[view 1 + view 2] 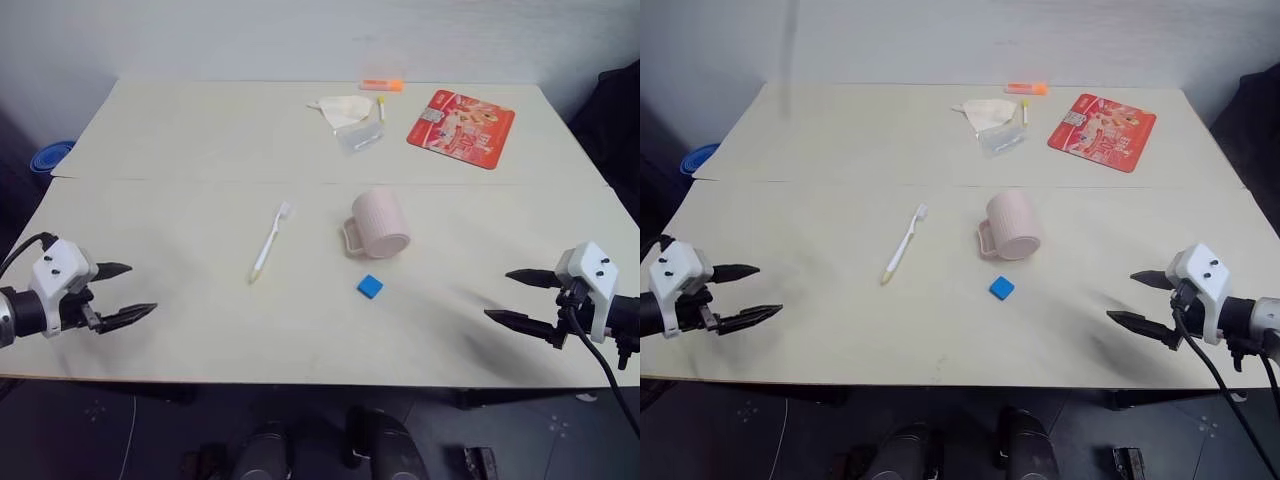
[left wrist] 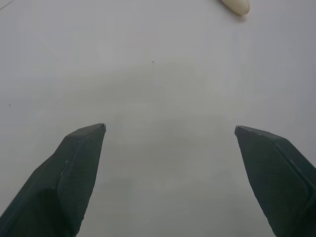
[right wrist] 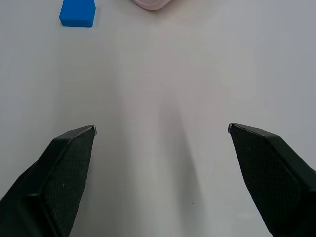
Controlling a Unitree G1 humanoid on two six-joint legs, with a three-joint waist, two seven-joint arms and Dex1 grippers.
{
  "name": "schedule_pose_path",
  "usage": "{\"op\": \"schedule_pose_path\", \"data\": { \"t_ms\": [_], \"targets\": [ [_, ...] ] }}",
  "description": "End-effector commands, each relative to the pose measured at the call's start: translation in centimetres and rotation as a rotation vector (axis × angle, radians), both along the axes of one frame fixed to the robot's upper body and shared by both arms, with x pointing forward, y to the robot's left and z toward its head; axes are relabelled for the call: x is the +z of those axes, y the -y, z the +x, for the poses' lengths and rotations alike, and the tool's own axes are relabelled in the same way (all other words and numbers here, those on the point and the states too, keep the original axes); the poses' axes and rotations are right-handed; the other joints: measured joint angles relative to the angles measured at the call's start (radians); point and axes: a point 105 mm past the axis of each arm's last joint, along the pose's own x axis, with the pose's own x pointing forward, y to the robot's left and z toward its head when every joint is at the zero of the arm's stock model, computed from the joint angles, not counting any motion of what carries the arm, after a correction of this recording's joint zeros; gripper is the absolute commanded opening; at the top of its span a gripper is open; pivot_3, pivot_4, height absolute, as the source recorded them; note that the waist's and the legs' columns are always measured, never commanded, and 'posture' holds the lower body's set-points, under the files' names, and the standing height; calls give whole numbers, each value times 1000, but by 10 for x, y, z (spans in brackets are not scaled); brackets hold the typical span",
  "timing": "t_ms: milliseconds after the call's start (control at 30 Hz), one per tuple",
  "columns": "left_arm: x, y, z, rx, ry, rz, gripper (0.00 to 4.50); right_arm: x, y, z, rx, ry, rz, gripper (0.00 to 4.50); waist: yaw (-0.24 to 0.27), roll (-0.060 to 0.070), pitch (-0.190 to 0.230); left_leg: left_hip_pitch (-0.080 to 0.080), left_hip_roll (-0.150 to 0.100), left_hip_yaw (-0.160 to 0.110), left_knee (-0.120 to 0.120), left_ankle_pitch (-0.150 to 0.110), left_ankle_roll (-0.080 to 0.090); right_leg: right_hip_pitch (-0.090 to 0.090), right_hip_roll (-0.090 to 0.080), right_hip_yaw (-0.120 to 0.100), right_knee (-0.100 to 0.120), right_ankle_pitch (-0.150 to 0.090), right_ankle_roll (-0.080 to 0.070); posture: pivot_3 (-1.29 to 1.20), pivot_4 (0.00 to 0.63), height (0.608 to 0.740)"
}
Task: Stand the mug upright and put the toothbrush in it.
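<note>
I've got the mug [image 1: 379, 222] lying on its side near the middle of the bench [image 1: 200, 140], handle toward me and to the left, closed base facing the near edge. The toothbrush [image 1: 269, 242] lies flat just left of it, apart from it, bristle head pointing away from me and the yellowish handle end nearer me. A small blue block [image 1: 369, 287] sits just in front of the mug, not touching.

My left pincer [image 1: 120, 294] hangs over the near left part of the bench, fingers spread wide, nothing between them. The toothbrush is well off to its right and further in; in the left wrist view I catch only the tip of its handle end [image 2: 236, 5] ahead of the fingers. My right pincer [image 1: 518, 297] hangs over the near right part, also spread wide and empty. The mug is well apart from it, off to its left and further in; the right wrist view shows the mug's edge [image 3: 152, 4] and the blue block ahead.

At the far side I see a red packet [image 1: 460, 127], a crumpled tissue [image 1: 342, 108], a small clear bag [image 1: 359, 138], a short yellow-capped tube [image 1: 381, 106] and an orange item [image 1: 381, 85].
</note>
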Motion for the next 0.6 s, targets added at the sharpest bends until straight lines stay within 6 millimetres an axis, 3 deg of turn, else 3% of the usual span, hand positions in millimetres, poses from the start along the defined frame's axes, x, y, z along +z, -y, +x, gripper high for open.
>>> {"op": "schedule_pose_path", "data": {
  "t_ms": [33, 600],
  "targets": [
    [5, -1, 3, 6, 40, 5, 4469, 12, 2, 1, -10, 54, -6, 4500, 0, 0, 0, 0, 0, 0, 0, 0, 0, 0, 0, 0, 0, 0, 0, 0, 150, 740],
    [11, 8, 4, -2, 32, -79, 4469, 8, -3, 0, -12, 26, 33, 4500, 0, 0, 0, 0, 0, 2, 0, 0, 0, -1, 0, 1, 1, 0, 0, 0, 150, 740]
  ]
}}
